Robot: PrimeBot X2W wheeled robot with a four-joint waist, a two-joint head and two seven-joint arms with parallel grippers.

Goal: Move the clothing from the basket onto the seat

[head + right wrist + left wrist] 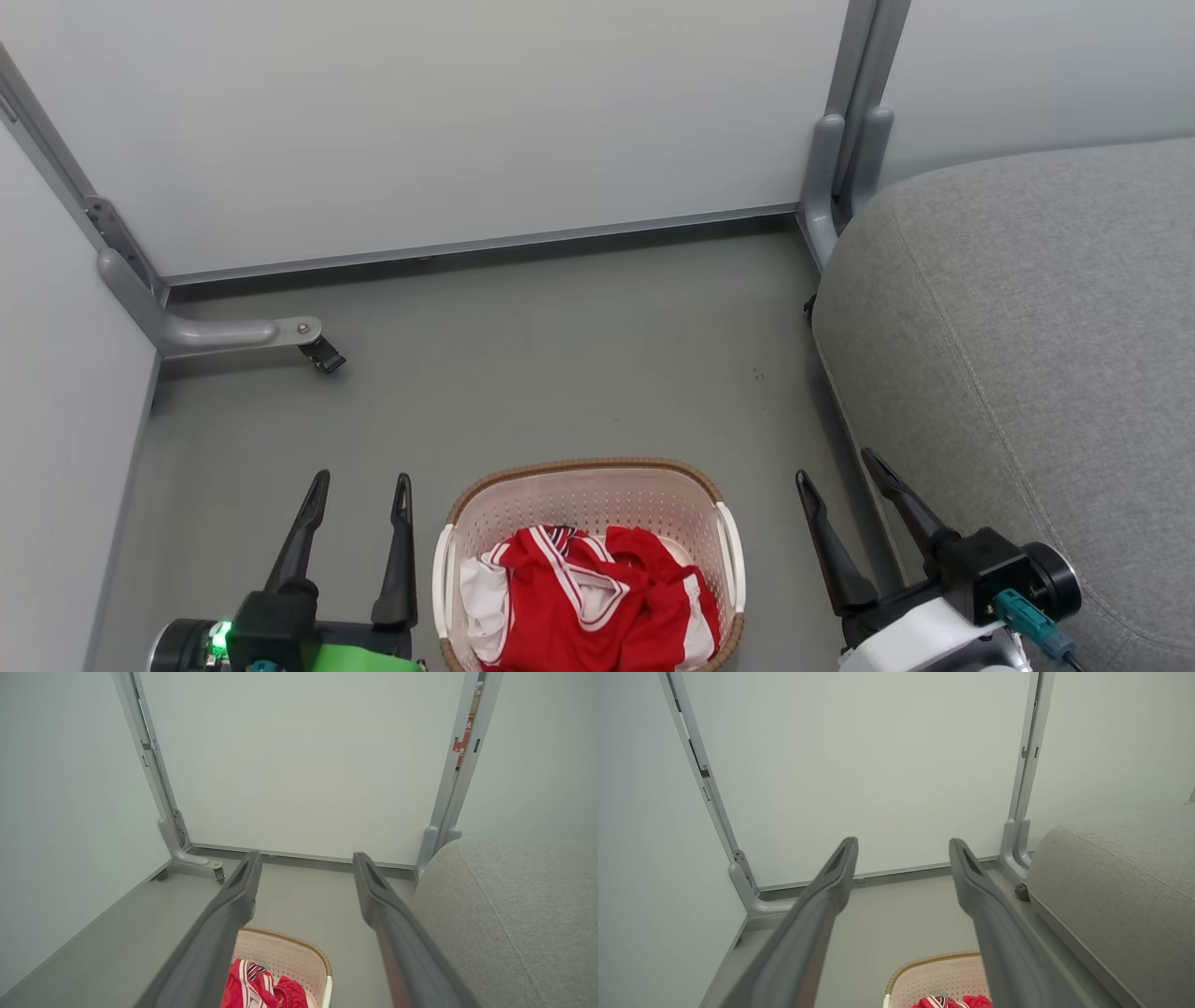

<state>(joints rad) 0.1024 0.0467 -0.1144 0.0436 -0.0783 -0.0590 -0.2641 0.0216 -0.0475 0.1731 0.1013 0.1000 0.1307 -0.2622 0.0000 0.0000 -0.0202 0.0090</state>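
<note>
Plainly nothing had been lifted yet: the seat (1027,355) lay along the right of the head view; the basket (579,467) stood at bottom centre, the clothing (597,597) heaped inside it. The left gripper (362,478) at lower left and the right gripper (835,464) at lower right flanked it, both spread wide and empty; the next move, I judged, called for one to dip in and pinch a fold.

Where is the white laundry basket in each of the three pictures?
Head view: the basket is at the bottom middle, between the left gripper and the right gripper.
Left wrist view: the basket is at the bottom edge, just right of middle.
Right wrist view: the basket is at the bottom edge, just left of middle.
Shared landmark: the grey seat is on the right side in all three.
</note>
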